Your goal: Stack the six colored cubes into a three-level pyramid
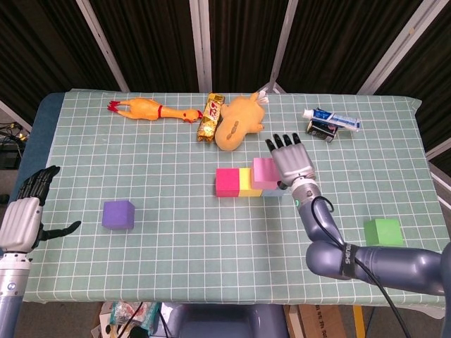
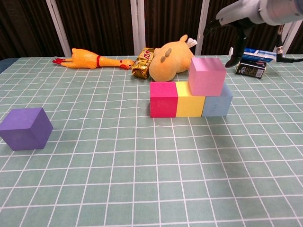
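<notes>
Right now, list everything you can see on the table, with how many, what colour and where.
magenta cube: 1, left end of base row
yellow cube: 1, middle of base row
blue cube: 1, right end of base row
pink cube: 1, on top, over yellow and blue
purple cube: 1, left side
green cube: 1, right side
rubber chicken: 1, yellow, far edge
snack bar: 1, gold
plush toy: 1, orange
toothpaste: 1, far right
left hand: open, left edge
right hand: open, above stack
</notes>
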Tool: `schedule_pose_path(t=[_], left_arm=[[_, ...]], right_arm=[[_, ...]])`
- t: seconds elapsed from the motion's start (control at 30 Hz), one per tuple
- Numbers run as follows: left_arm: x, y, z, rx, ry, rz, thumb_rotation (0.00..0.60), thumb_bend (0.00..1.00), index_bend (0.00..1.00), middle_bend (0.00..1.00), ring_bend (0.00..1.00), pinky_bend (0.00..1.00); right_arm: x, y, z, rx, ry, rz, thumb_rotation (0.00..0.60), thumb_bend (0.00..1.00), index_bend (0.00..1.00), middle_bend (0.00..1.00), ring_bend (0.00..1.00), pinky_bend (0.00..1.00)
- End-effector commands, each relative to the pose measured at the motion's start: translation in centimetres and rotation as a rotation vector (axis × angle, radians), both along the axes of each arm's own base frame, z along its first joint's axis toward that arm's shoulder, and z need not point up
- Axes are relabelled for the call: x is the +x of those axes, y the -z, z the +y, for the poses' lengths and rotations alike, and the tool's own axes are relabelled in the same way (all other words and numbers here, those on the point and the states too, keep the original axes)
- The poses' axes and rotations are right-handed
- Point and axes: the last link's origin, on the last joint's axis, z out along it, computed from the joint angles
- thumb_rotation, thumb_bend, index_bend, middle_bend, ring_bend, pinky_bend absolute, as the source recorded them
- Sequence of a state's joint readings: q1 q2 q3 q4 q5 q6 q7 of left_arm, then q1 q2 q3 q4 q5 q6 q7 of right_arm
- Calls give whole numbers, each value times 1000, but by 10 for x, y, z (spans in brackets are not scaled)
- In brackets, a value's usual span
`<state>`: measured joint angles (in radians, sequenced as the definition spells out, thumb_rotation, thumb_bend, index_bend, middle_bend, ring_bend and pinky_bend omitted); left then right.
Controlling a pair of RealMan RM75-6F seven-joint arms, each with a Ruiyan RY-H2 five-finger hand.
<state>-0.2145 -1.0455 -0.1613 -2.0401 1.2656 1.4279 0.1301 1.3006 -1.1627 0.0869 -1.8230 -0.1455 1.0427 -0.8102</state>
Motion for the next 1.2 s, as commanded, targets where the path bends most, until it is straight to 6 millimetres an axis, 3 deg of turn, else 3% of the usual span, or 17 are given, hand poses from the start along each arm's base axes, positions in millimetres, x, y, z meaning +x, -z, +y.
schedule_pose_path(t=[0.03,0.27,0.57,0.83,1.2], left_arm=[[0,1,0,-3,0,3,600,100,0,26,0,29],[-2,7,0,-19,-6,23,600,100,0,23,0,28],[-5,10,1,-13,-19,37,600,100,0,21,0,28],[-8,16,1,-32,-39,65,600,100,0,21,0,29],[-15,34,17,-121,-92,187,600,100,0,60,0,29]], right_arm=[[-36,-32,22,-122,-3,-99,600,273,0,0,0,0],[-108,-56,71,-205,70,-204,600,272,0,0,0,0],[-160,-68,120,-305,63,-284,600,273,0,0,0,0],[-183,-75,143,-391,62,-360,600,273,0,0,0,0],[-180,-73,143,-363,53,-414,600,273,0,0,0,0]])
